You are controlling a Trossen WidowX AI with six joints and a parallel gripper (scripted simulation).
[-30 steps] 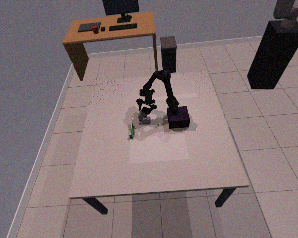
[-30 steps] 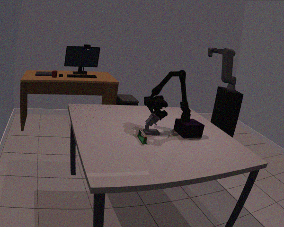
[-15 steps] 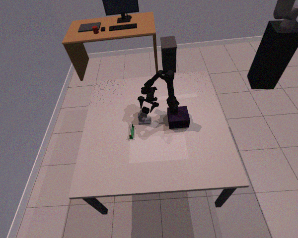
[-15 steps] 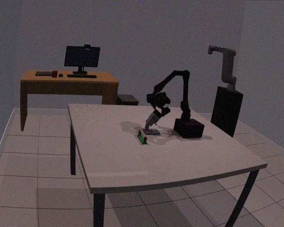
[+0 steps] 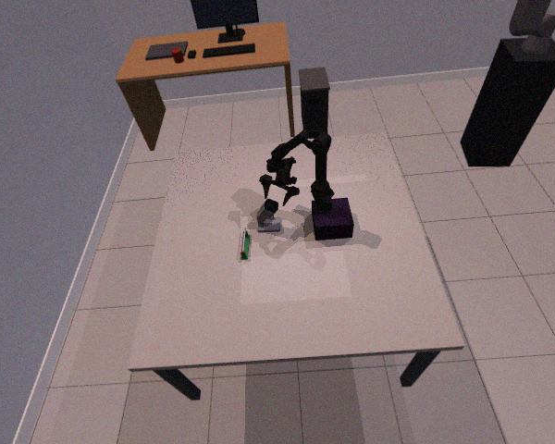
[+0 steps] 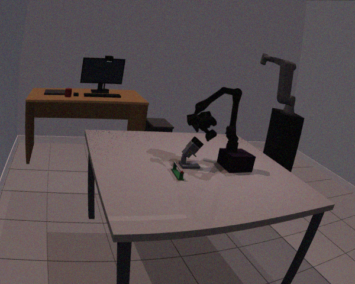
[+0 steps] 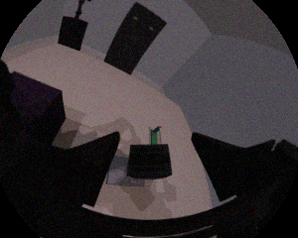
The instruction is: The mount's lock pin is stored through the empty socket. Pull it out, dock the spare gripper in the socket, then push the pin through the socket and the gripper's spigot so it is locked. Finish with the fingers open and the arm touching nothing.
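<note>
Across the pale tabletop (image 5: 297, 325) (image 6: 202, 202) (image 7: 139, 99), you have soft overlapping shadows around the work area, with tiled floor below and grey walls beyond. Behind the table stands a wooden desk (image 5: 264, 59) (image 6: 122, 98) carrying a monitor (image 5: 226, 13) (image 6: 102, 70), a keyboard (image 5: 228, 50) (image 6: 102, 95) and a red cup (image 5: 177, 55) (image 6: 68, 92). A second robot arm (image 5: 530, 18) (image 6: 285, 80) sits on a dark pedestal (image 5: 514, 103) (image 6: 283, 137) off to the right of the exterior view.

Your arm rises from a dark purple block (image 5: 332, 220) (image 6: 236, 160) (image 7: 40, 99), near the grey mount (image 5: 269, 225) (image 6: 189, 165) (image 7: 116, 171). Its base lies flat on the table; the grey body above tilts up to the right in the exterior view, ending in a black block (image 5: 270, 205) (image 6: 197, 141) (image 7: 149, 161), its long axis slanting toward your gripper (image 5: 275, 201) (image 6: 209, 135) (image 7: 156, 135). The fingers are spread wide and grasp nothing, just above that black end.

Beside the mount, a green holder (image 5: 246, 246) (image 6: 176, 173) (image 7: 154, 138) runs lengthwise toward the table's near edge in the top view, with a red tip (image 5: 242, 252) (image 6: 181, 172) (image 7: 159, 127) at its nearer end. You cannot tell how the socket is filled.
</note>
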